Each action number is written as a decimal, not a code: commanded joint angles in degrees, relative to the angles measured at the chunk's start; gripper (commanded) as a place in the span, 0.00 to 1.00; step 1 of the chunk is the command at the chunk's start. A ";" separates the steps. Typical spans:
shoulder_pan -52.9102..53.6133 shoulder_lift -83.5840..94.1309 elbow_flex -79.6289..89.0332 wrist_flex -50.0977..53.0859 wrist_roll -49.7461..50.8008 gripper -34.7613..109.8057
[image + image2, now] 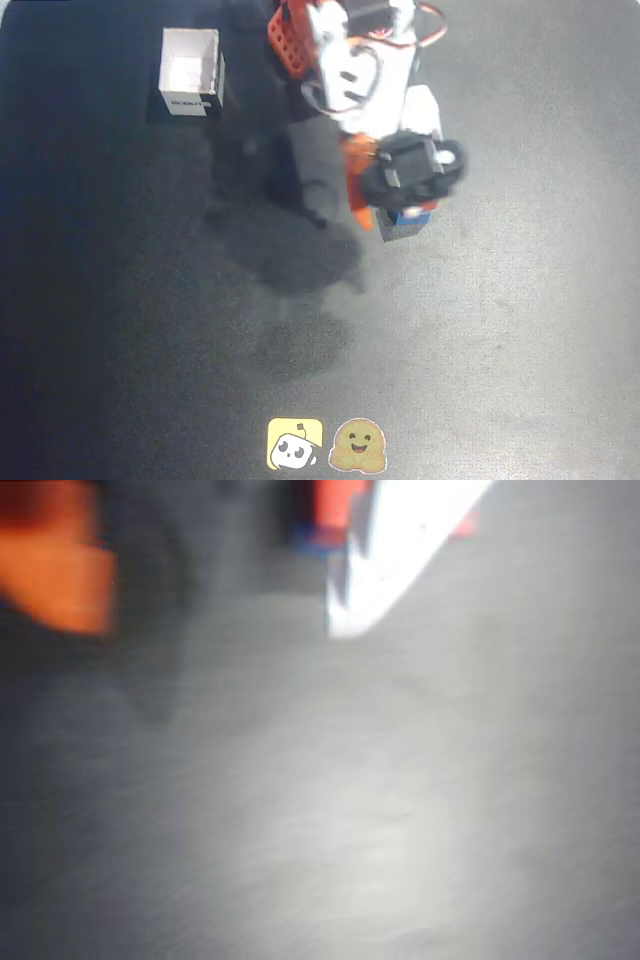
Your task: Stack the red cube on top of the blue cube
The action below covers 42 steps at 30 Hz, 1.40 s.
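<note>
Dark grey matte counter [520, 330] fills the overhead view, lit brighter toward the right. Near its upper middle, the small bright-blue cube [408, 222] sits on the counter, only its lower edge and a pale side face showing beneath the arm's black wrist housing. A sliver of the small red cube [338, 505] shows in the blurred wrist view, directly above a blue strip, beside the white finger [400, 550] of the tool [372, 200] (whether the tool is clenched on it or released, I cannot tell). The orange finger [55, 565] sits at that view's left edge. Farther out, a white open box [191, 72] stands upper left, and two cartoon stickers [326, 446] lie at the bottom edge.
</note>
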 commanded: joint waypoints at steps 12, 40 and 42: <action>16.96 36.12 32.26 -16.35 -4.57 0.24; 21.71 47.37 43.77 15.82 -7.47 0.24; 21.45 47.37 43.77 15.82 -7.47 0.24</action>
